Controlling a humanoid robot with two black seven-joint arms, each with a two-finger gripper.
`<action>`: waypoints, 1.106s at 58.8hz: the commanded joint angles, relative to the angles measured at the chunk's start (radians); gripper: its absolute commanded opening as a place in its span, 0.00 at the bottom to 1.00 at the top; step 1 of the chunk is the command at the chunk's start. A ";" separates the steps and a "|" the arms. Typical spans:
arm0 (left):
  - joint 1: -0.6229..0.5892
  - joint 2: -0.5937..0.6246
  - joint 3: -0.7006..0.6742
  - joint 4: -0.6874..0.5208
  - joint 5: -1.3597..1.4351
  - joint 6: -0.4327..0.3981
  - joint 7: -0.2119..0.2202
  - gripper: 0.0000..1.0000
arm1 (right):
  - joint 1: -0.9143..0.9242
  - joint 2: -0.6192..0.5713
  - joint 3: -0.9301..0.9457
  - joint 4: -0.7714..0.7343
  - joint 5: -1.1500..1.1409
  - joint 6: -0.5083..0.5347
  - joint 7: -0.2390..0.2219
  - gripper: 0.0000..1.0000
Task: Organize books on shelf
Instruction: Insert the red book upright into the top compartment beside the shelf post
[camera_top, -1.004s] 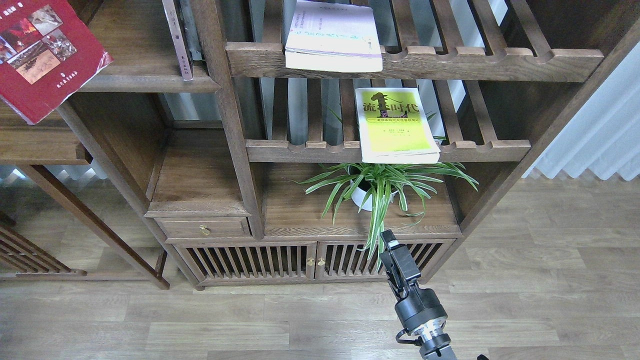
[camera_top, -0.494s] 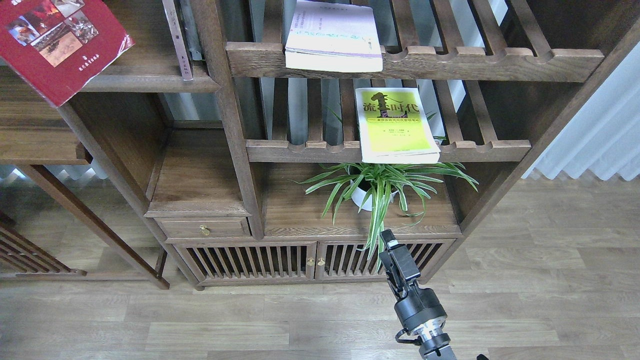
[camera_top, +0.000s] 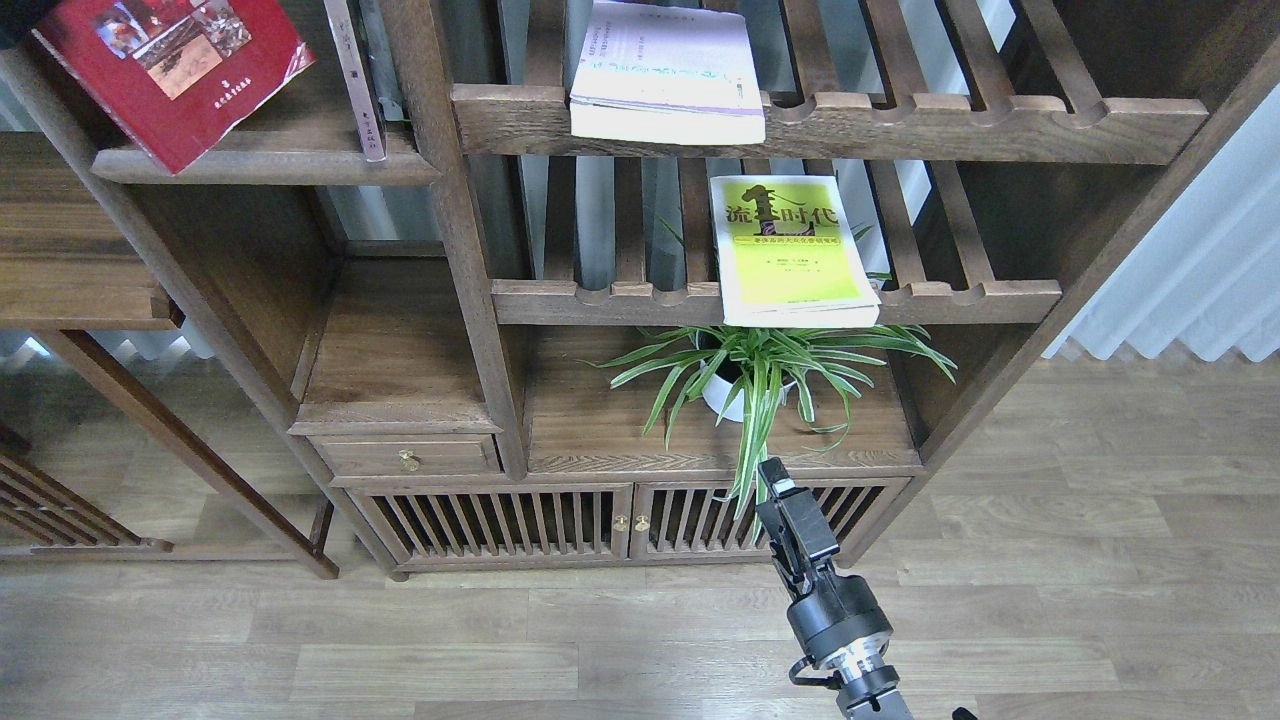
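Our dark red book (camera_top: 180, 70) is held tilted in the left gripper, at the solid plank shelf (camera_top: 265, 160); we judge it one-third done. White-lilac book (camera_top: 665, 75) and yellow-green book (camera_top: 795, 250) wait on slatted racks (camera_top: 1000, 125). Right gripper (camera_top: 775, 480) idles, jaws' state unreadable; left just shows at the top left corner.

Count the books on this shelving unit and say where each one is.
4: red book held in the left gripper; thin upright book on the plank shelf top left; white book on upper slatted rack; yellow-green book on lower rack. Others may be hidden.
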 joint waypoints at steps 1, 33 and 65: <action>-0.066 -0.047 0.036 0.052 0.041 0.000 0.000 0.05 | 0.000 0.000 0.000 0.000 0.000 0.000 0.001 0.99; -0.186 -0.187 0.064 0.222 0.141 0.000 0.000 0.05 | 0.000 0.000 0.000 0.002 0.000 0.000 0.001 0.98; -0.309 -0.308 0.081 0.381 0.232 0.000 0.000 0.05 | -0.006 0.000 0.003 0.009 0.002 0.000 0.001 0.99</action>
